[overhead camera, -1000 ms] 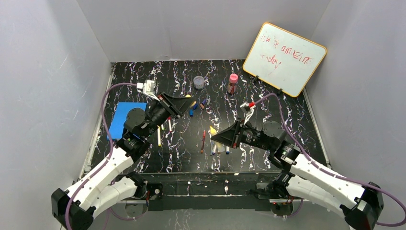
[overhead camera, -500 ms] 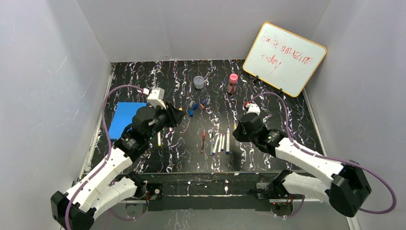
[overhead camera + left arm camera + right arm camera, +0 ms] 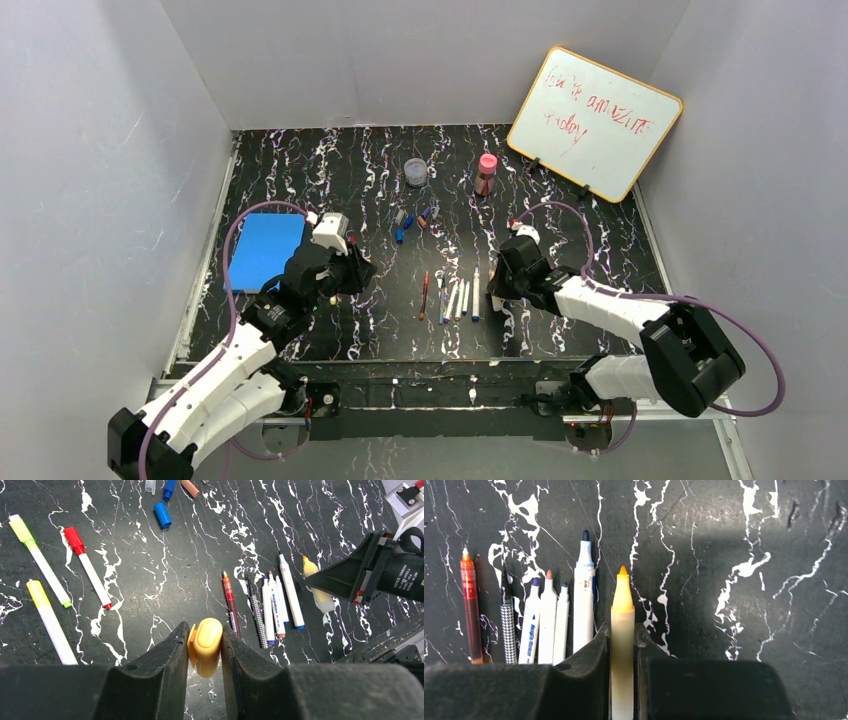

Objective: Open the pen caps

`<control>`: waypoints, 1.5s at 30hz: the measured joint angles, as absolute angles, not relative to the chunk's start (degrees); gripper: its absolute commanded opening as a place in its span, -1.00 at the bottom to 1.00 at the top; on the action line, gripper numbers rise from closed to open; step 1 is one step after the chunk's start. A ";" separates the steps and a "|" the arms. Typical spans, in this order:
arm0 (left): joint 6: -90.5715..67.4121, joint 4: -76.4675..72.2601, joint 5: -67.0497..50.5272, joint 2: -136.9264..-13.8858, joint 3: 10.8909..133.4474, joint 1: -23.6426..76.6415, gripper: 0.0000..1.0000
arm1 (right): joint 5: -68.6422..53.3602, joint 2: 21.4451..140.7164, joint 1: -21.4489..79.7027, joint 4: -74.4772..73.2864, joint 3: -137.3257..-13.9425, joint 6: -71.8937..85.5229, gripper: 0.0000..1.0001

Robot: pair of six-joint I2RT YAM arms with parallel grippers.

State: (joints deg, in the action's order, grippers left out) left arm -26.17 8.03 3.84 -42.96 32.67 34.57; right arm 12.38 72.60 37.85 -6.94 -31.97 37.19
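Left fingers: the left gripper is closed on a stubby yellow-orange cap, held above the tabletop and touching nothing else.
Right fingers: the right gripper is clamped on the barrel of a yellow highlighter. Its orange tip is bare and points away from the wrist.
Where the work stands: we judge this pen opened, since its cap and barrel sit in separate grippers, well apart.
Opened pens: a row of uncapped pens lies side by side in the middle of the tabletop. The held highlighter hovers just right of the white marker at the row's right end.
Loose caps: blue caps and a few others lie farther back, near the centre.
Capped pens: left of the row we see a red-capped marker, a green-capped one and a yellow-capped one.
Step in hand: set the highlighter down and drop the cap.
Doing it well: we would bring the barrel low and parallel to the row before parting the fingers, so that it does not roll.
Clearance: we would leave a small gap to that white marker, so the fingers do not nudge the row.
Cap: we would release it low, beside the loose caps, so it cannot bounce among the pens.
After that: the three capped pens look like the remaining work.
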 measured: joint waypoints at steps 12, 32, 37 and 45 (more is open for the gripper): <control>-25.06 7.79 3.64 -44.29 32.67 34.57 -1.00 | 9.80 76.42 36.60 -0.93 -30.85 38.15 -0.36; -24.95 7.90 5.17 -47.53 32.67 34.57 -1.00 | 9.91 69.41 36.45 -4.89 -29.36 40.38 -0.05; -25.78 8.86 8.91 -51.00 33.98 34.57 -1.00 | 10.55 65.01 36.45 -8.69 -29.47 40.42 -0.03; -28.25 8.75 14.55 -71.70 47.18 33.69 -1.00 | 8.71 54.48 36.45 -11.90 -29.69 39.62 -0.04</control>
